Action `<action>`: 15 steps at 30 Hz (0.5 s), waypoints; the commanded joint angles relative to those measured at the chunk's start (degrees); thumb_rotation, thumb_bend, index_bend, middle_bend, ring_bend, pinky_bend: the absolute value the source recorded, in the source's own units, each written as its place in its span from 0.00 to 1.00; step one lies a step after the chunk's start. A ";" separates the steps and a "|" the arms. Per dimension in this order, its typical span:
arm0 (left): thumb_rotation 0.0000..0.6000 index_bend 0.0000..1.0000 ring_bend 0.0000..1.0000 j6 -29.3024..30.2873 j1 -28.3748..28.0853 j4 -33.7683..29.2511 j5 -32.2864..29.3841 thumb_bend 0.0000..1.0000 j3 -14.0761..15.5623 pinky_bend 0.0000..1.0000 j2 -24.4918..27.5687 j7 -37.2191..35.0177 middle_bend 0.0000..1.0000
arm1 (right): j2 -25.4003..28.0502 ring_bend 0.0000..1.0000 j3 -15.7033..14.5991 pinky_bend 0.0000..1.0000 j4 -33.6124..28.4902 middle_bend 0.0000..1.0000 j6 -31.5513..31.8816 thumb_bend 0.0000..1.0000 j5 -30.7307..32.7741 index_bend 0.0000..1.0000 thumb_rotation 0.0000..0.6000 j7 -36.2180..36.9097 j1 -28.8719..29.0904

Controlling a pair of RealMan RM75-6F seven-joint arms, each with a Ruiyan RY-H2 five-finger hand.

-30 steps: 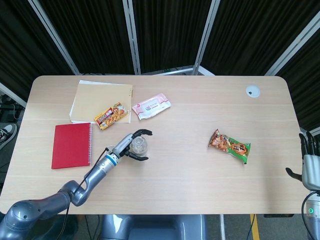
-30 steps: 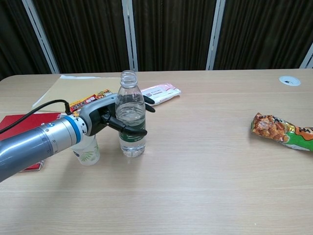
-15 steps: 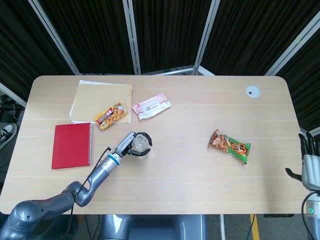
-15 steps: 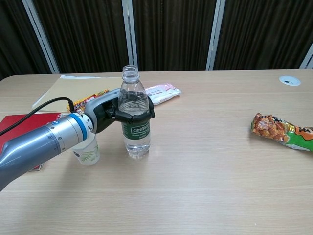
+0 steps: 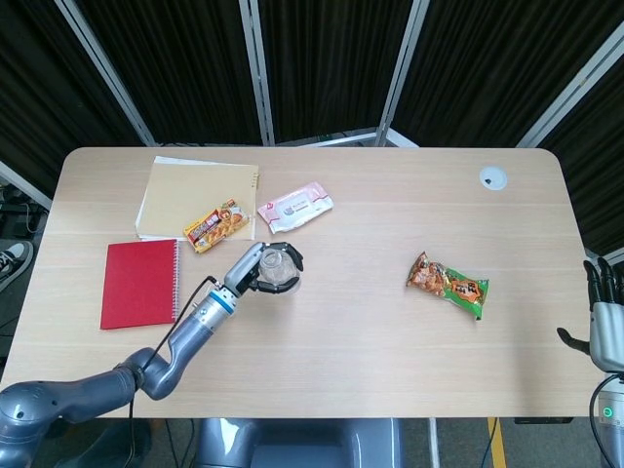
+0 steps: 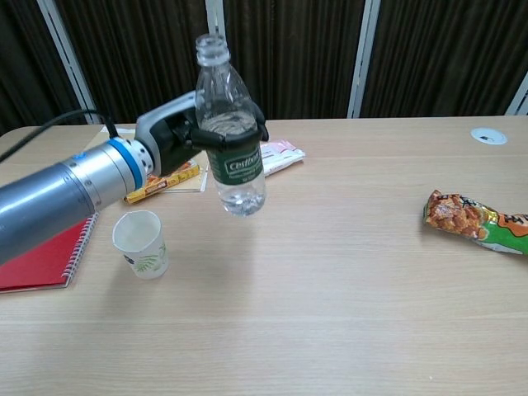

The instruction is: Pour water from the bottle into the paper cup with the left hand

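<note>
Got the bottle [image 6: 233, 140] off the table w/ my left hand [image 6: 177, 132], fingers wrapped round its middle; it's now upper-left of chest view, uncapped, near upright. Paper cup [image 6: 141, 243] sits lower left, below and apart, so tilting's next imo. Right hand [image 5: 604, 322] idle at right edge, fingers can't tell.

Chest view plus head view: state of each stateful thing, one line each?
bottle: uncapped, lifted off table, near upright, part full
paper cup: upright on table
left hand: grips bottle
right hand: off table edge, idle
red notebook: closed
</note>
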 commanded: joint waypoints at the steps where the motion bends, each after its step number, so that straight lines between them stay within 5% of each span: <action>1: 1.00 0.55 0.32 -0.49 -0.14 -7.20 -1.46 0.44 -2.23 0.33 7.62 5.32 0.51 | 0.10 0.00 -0.13 0.00 -0.18 0.00 0.21 0.00 -0.21 0.00 1.00 -0.03 -0.10; 7: 1.00 0.55 0.32 -2.41 1.92 -9.31 -1.99 0.47 -0.33 0.33 16.25 7.99 0.51 | 0.18 0.00 -0.48 0.00 -0.84 0.00 0.75 0.00 -0.87 0.00 1.00 -0.38 -0.28; 15: 1.00 0.55 0.32 -4.36 5.49 -1.67 2.18 0.50 7.70 0.33 21.73 3.83 0.52 | -0.15 0.00 -0.80 0.00 -1.70 0.00 1.16 0.00 -1.54 0.00 1.00 -1.68 -0.14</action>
